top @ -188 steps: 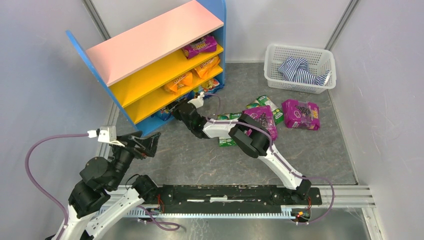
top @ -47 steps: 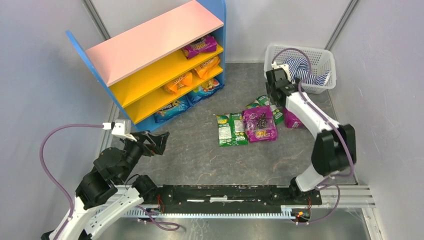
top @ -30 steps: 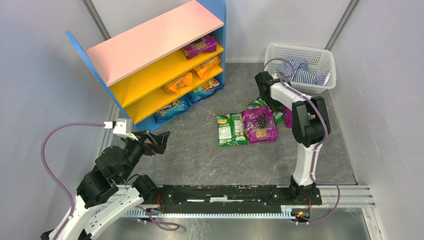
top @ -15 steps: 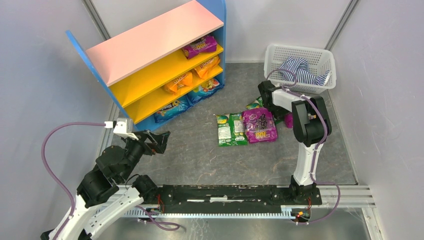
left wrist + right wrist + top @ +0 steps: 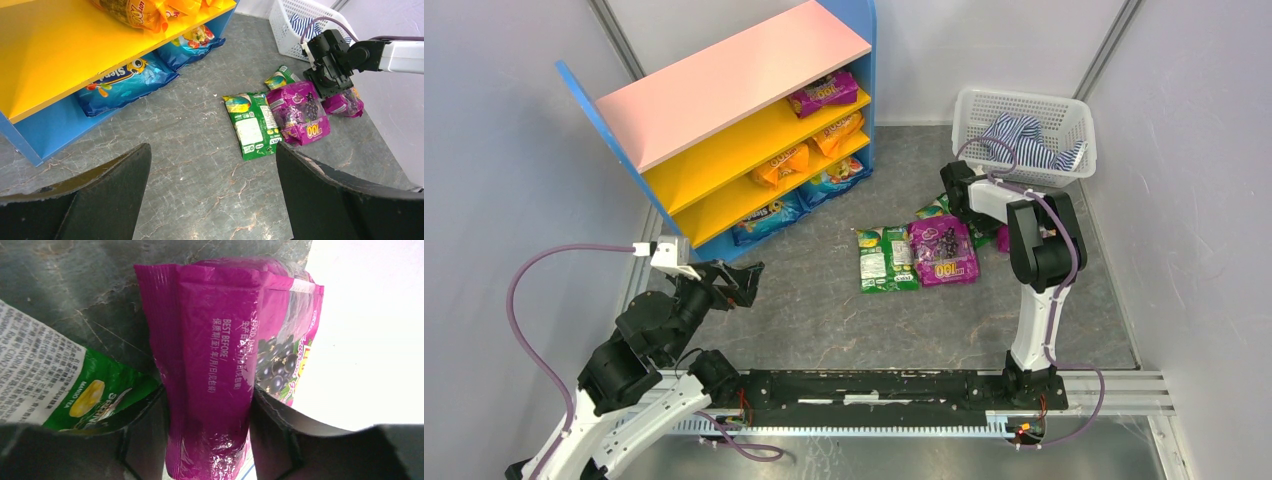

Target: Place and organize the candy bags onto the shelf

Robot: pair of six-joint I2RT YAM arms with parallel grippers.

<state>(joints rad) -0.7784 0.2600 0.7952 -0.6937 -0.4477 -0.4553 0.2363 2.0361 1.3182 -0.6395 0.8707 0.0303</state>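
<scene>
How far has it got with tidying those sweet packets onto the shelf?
Roughly halfway. Done: five packets sit in the shelf: the top purple bag, two orange bags and two blue bags. In hand: the right pincer is closing on a purple bag. Left: the floor purple bag and two green bags lie on the floor; the left pincer is open and empty.

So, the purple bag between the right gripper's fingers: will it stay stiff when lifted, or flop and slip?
Probably floppy: the purple candy bag is creased lengthwise inside the right gripper. Its glossy film shines, so it may slip unless pinched firmly. It looks thick and bulging, but likely light.
</scene>
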